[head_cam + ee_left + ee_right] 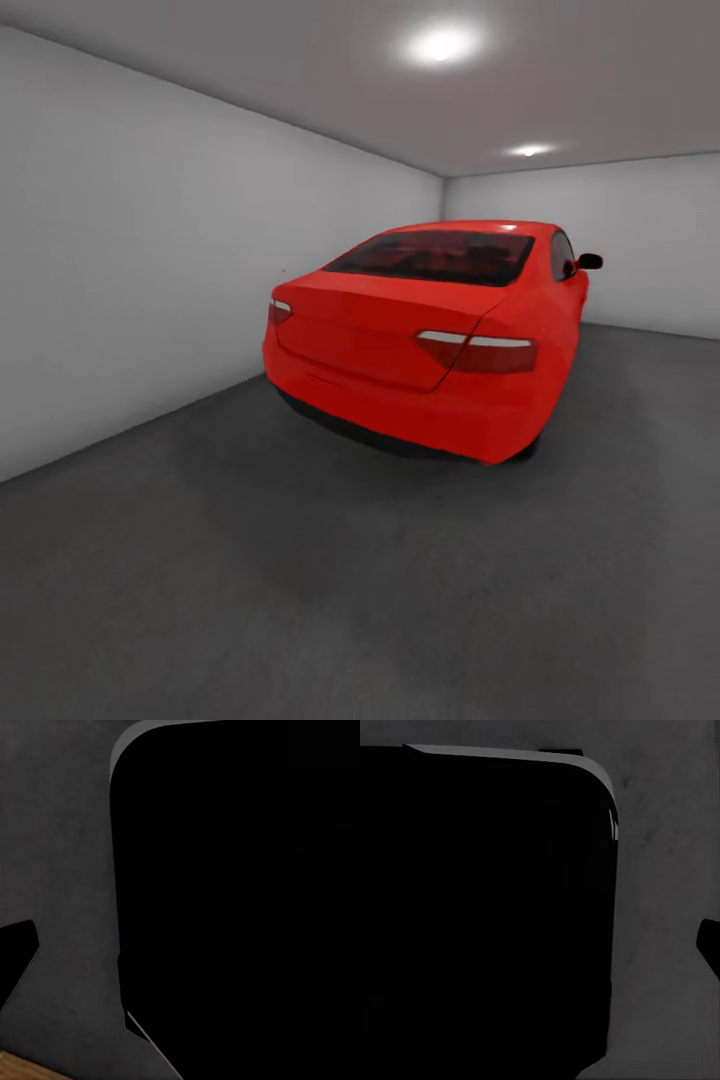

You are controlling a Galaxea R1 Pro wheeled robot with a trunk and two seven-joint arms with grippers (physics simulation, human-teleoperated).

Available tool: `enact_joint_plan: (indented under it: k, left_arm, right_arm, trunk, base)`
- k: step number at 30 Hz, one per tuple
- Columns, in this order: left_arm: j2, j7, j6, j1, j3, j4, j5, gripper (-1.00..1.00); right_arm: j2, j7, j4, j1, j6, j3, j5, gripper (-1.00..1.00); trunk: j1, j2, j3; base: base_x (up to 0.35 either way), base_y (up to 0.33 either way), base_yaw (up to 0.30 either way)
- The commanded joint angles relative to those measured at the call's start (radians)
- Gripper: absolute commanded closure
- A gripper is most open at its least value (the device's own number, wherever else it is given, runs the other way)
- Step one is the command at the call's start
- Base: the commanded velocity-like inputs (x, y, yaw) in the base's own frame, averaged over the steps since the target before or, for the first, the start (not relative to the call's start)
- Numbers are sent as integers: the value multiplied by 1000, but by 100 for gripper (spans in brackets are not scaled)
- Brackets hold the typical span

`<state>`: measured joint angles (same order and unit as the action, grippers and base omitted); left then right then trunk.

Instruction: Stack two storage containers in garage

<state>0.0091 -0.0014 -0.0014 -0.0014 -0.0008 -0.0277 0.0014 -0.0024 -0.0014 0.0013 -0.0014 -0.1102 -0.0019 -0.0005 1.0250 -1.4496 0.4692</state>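
**Garage, robot in transit**

1 red car [430, 335], rear toward camera, on grey concrete floor [300, 590] between white walls [130, 260]. Wrist views: floor beside black robot body [240, 900]. End effector states: cannot tell. Containers' location: cannot tell.

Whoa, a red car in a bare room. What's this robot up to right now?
The robot is in the garage, its head camera looking at the back of a red car parked near the white left wall on the dark grey concrete floor. Both wrist cameras look down at that same floor beside a large black rounded body, with a strip of wood at one corner of the left view only. Nothing is being handled in these pictures; it appears to be on its way during a box-moving job.
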Motion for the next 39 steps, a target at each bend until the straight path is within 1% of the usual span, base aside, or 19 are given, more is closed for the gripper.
enact_joint_plan:
  k: [1,17,20,26,31,36,39]
  left_arm:
    - [0,0,0,0,0,0,0,-100]
    - [1,0,-1,0,0,-2,-4,-100]
    - [0,0,-10,0,1,-23,-2,-100]
    - [-2,1,-13,0,2,-36,1,-100]
    - [-9,0,-14,0,5,-44,2,-100]
    - [-12,0,-14,0,8,-75,3,-100]
    - [-11,0,-13,0,9,-80,4,-100]
  right_arm:
    - [0,0,0,0,-3,0,0,-100]
    - [-1,0,0,0,-22,0,-1,-100]
    - [-1,0,0,0,-23,0,-1,-100]
    - [-1,1,0,0,-23,0,-1,-100]
    - [-1,0,0,0,-23,0,-1,-100]
    - [-1,1,0,0,-23,0,-1,-100]
    - [-1,1,0,0,-23,0,-1,-100]
  trunk:
    - [0,0,1]
    - [0,0,1]
    - [0,0,1]
    - [0,0,1]
    - [0,0,1]
    - [0,0,1]
    - [0,0,1]
  base:
    - [0,0,-286]
    - [0,0,-286]
    - [0,0,-286]
    - [0,0,-286]
    - [0,0,-286]
    - [0,0,-286]
    - [0,0,-286]
